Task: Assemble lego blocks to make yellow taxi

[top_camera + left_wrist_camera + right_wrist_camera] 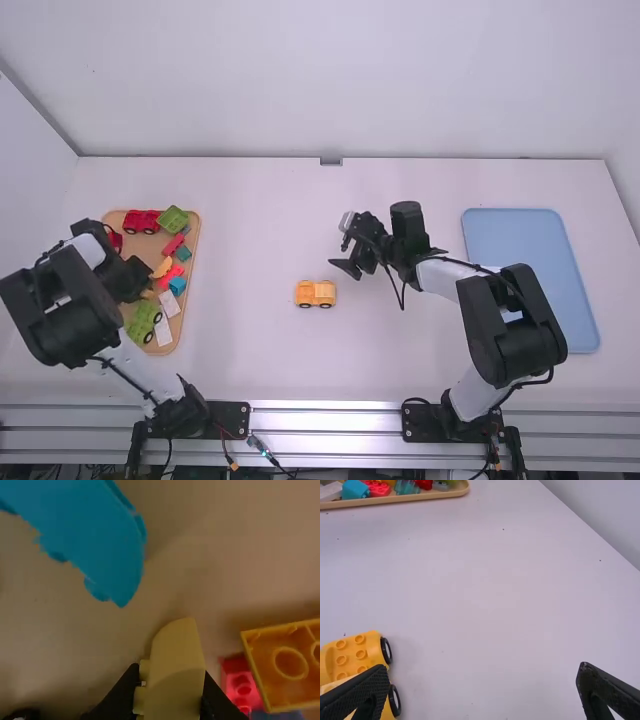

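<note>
Yellow car [315, 293], left gripper [134, 287] holding yellow block [176, 672]

White surface [250, 360], flat. Tan tray [145, 247] directly on it, left side. Yellow toy car [315, 292] near the middle, between the trays, apart from both. Pale blue tray [525, 260] on the right side, rounded corners, lying flat, slightly angled.

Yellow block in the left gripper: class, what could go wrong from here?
The left gripper might lose the yellow block, whose surface is curved. Moving it could knock the blue block nearby. If lowered carelessly, the open right gripper might bump the wheeled base.
</note>
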### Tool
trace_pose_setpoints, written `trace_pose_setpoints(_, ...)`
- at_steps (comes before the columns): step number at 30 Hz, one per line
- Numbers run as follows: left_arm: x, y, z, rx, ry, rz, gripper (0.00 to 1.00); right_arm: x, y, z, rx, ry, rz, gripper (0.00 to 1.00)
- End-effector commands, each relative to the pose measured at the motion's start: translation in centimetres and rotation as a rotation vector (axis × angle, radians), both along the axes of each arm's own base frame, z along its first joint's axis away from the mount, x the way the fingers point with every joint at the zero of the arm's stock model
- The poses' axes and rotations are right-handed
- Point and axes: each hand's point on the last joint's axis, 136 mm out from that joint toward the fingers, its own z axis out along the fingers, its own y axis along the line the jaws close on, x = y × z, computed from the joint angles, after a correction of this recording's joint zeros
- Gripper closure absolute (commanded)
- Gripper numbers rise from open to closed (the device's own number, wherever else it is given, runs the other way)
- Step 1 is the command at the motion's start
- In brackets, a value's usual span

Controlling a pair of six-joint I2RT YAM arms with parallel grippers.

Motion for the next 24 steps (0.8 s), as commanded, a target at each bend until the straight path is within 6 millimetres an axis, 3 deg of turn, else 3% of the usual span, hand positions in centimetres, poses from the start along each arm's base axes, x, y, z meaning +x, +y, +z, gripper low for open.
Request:
trace_pose_setpoints(1,1.9,1.1,2.1,0.027,-0.035,-0.039,0.98,0.5,0.0,1.0,0.016,-0.017,-0.005,0.01)
trace_pose_setpoints(8,3.6,2.2,5.8,0.052,-0.069,-0.043,0.98,1.8,0.4,2.8,0.115,0.082,-0.099,0.01)
trace_pose_setpoints(16,5.9,0.6,9.3,0.230,-0.154,-0.121,0.98,2.9,0.8,4.6,0.199,0.182,-0.166,0.01)
trace_pose_setpoints(20,7.5,-3.7,11.8,0.367,-0.224,-0.331,0.98,3.6,1.0,5.8,0.251,0.241,-0.206,0.01)
trace_pose_setpoints(24,9.3,-9.8,12.9,0.429,-0.309,-0.640,0.98,3.4,1.8,7.2,0.302,0.317,-0.175,0.01)
